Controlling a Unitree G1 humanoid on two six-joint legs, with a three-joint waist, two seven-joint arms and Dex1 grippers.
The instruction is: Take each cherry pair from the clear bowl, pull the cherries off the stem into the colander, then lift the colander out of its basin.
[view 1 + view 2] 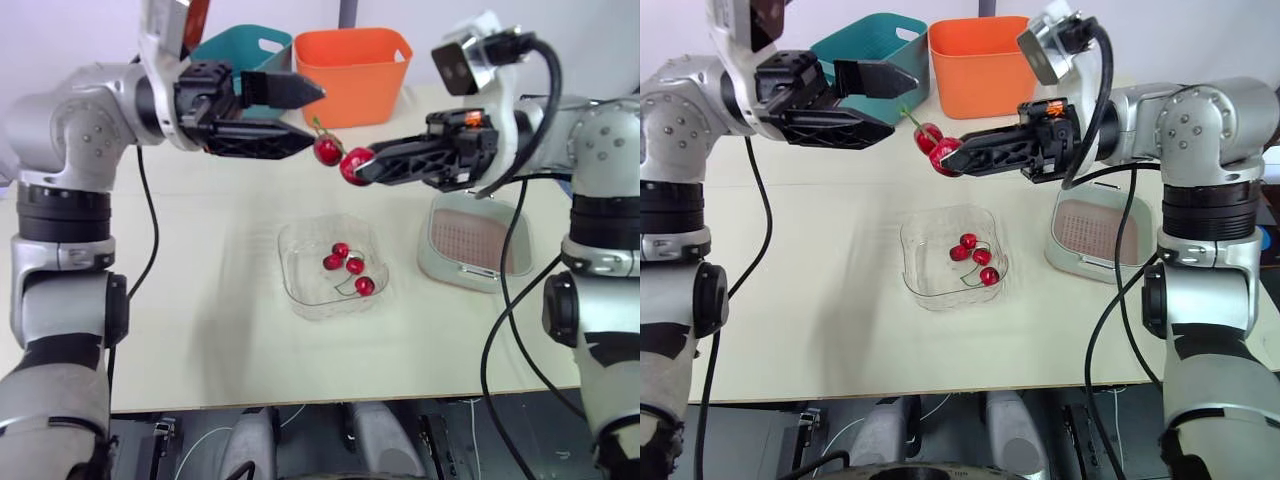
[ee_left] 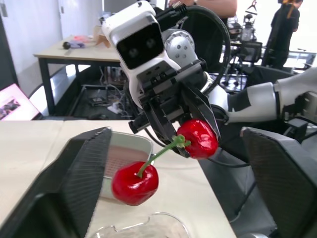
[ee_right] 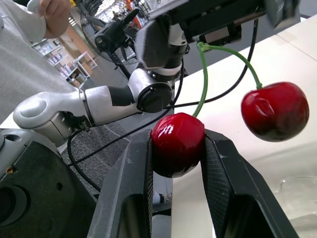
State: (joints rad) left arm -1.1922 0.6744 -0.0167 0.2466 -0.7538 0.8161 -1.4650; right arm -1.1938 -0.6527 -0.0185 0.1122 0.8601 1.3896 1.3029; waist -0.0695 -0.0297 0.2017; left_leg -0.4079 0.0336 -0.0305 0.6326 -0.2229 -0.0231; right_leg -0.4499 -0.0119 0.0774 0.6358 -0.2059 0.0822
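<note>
Along the near edge, the table (image 1: pixel 200 350) is bare, and its left side has lots of open room too. Farther in, at the middle, sits the clear bowl (image 1: pixel 300 290) with four cherries (image 1: pixel 345 265) inside, on their stems. Just to its right is the basin (image 1: pixel 440 268), with the colander (image 1: pixel 470 240) sitting in it.

Up in the air, over the far side of the bowl, the two grippers come close together. The right gripper (image 1: pixel 358 166) pinches one cherry (image 3: pixel 177 144) of a cherry pair (image 2: pixel 163 151). The other cherry (image 3: pixel 275 110) hangs free on the green stem (image 3: pixel 203 79), just beside the tips of the left gripper (image 1: pixel 315 116). Its fingers are spread wide and hold nothing.

At the far edge, a teal bin (image 1: pixel 240 50) and an orange bin (image 1: pixel 355 75) stand side by side. I cannot tell what is in them.
</note>
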